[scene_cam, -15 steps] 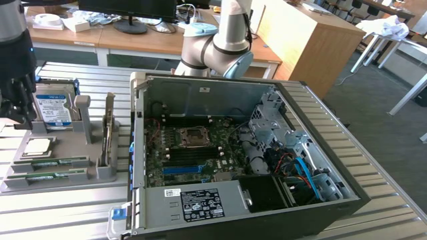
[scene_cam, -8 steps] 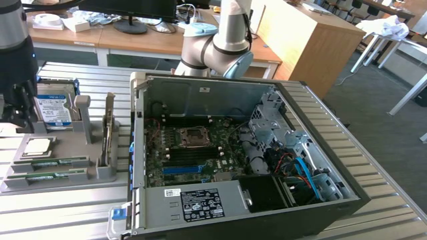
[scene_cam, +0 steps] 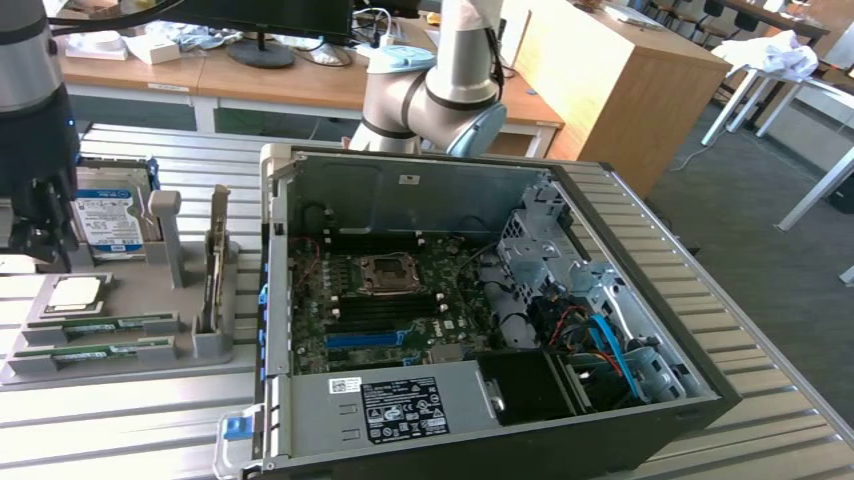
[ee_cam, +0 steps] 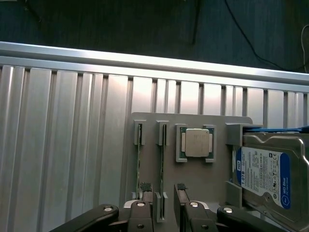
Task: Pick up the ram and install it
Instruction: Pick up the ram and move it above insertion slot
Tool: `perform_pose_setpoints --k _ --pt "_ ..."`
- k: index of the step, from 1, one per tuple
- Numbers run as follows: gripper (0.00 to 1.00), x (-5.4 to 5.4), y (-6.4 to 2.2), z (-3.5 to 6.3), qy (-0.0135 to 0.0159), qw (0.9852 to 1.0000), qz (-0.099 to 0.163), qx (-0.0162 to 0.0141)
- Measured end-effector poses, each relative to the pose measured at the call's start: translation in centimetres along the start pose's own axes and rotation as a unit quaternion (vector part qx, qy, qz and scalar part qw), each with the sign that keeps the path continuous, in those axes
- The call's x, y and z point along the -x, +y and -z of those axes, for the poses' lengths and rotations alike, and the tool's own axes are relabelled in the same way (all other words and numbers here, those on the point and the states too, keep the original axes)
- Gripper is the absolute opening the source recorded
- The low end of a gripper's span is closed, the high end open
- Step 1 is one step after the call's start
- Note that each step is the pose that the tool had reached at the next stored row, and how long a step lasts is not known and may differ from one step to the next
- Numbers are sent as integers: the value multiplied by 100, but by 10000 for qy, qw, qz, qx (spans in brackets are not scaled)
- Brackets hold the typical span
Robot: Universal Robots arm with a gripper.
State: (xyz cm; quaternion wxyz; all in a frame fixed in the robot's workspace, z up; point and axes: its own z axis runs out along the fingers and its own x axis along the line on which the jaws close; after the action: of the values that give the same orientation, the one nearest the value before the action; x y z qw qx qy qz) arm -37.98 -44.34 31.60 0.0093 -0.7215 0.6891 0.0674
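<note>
The ribbed metal table (ee_cam: pixel 63 145) carries a grey holder (ee_cam: pixel 193 186), which sits at the exterior view's left. Two green sticks stand on edge in parallel slots of this holder. The first is an outer stick (ee_cam: pixel 139 162). The second is the ram (ee_cam: pixel 162 159), unlifted in its slot, which is the one just beside a square silver processor (ee_cam: pixel 196 143). The gripper (ee_cam: pixel 162 189) hangs over one end of the ram with its jaws apart, and a fingertip (ee_cam: pixel 145 186) sits on each side of the slot. The fingertips seem clear of the board, though the gap is hard to judge. Past the processor, a blue-labelled hard drive (ee_cam: pixel 263 176) stands on edge in its bracket. Toward the exterior view's right, just beside the holder, lies the open computer case (scene_cam: pixel 400 190) with its motherboard (scene_cam: pixel 387 300) exposed.
</note>
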Motion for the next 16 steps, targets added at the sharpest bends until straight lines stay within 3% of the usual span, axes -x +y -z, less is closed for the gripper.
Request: perform_pose_setpoints --k 14,15,16 --pt "31 -10 -7 -87 1 10000 1 0" --pt "31 -10 -4 -88 2 10000 1 -5" --pt "31 -9 1 -91 1 10000 3 -28"
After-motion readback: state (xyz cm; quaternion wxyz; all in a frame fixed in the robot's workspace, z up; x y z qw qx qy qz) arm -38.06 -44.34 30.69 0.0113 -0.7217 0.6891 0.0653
